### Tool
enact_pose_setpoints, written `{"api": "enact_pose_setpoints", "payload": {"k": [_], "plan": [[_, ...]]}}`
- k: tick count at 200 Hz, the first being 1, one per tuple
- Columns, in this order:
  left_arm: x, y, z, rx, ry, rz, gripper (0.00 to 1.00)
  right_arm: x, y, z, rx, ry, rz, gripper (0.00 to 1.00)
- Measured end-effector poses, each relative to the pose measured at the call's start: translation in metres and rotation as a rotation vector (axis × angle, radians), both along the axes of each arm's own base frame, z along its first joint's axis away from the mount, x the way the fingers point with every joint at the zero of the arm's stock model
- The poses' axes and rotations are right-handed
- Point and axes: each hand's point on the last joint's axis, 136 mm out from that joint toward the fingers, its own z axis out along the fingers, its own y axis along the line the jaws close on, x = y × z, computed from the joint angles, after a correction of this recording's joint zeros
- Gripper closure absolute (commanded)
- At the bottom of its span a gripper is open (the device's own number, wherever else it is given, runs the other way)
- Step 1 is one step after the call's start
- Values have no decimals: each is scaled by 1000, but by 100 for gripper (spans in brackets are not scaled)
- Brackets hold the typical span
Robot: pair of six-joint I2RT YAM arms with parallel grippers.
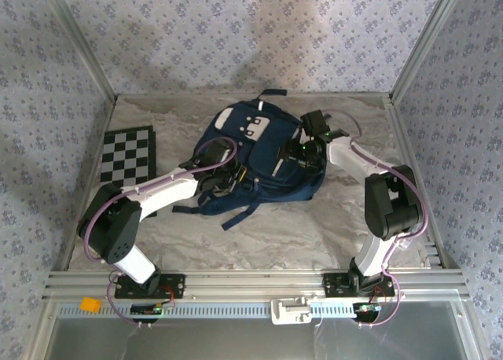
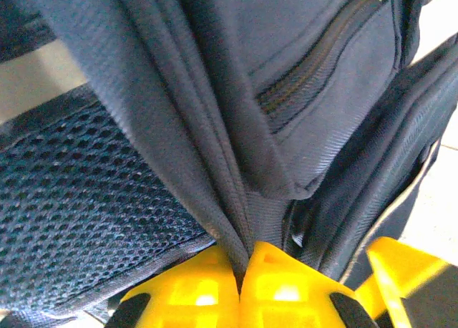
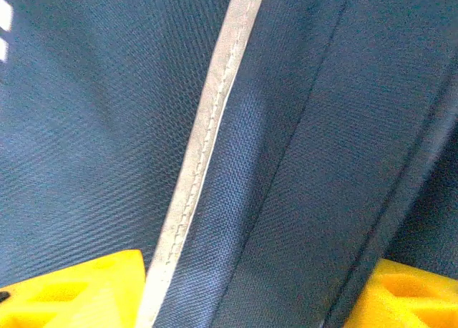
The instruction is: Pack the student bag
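**A:** Where are we at with this one? From overhead we see the big navy blue fabric backpack [image 1: 259,152] with white stripes lying in the middle of the grey marbled table [image 1: 314,226], with its white-flapped front pocket towards the far end. A black-and-white checkered board [image 1: 128,157] lies flat near the table's left edge, apart from the bag.

**B:** Same here. Both arms reach in over the bag, the left one at its near-left side and the right one at its right side.

**A:** On the wrist cam, the left gripper [image 2: 241,285] looks clamped. Its yellow plastic fingers [image 2: 189,292] are pressed together with a fold of the navy fabric pinched between them. There's a dark blue mesh pocket [image 2: 86,213] just left of that fold and a dark zipper [image 2: 308,74] running up to the right.

**B:** Agreed, we'd call that a firm pinch on the backpack. The right gripper [image 3: 243,292] is different. Its jaws stand wide apart, one yellow tip in each bottom corner of the view. A flat stretch of navy cloth with a pale stitched stripe [image 3: 204,149] lies between them.

**A:** So it's spread over the fabric, not squeezing it?

**B:** That's how we read it. The cloth lies smooth there, with no bunching.
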Motion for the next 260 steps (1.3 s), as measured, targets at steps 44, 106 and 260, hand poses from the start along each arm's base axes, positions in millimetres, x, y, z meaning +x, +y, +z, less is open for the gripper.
{"api": "enact_pose_setpoints", "payload": {"k": [44, 106, 260], "plan": [[2, -2, 3, -38, 13, 37, 100, -31, 2, 28, -76, -42, 17, 28], [0, -2, -2, -58, 24, 54, 100, -117, 54, 38, -119, -24, 132, 43], [-5, 2, 6, -93, -12, 77, 100, -88, 106, -19, -152, 83, -53, 65]]}}
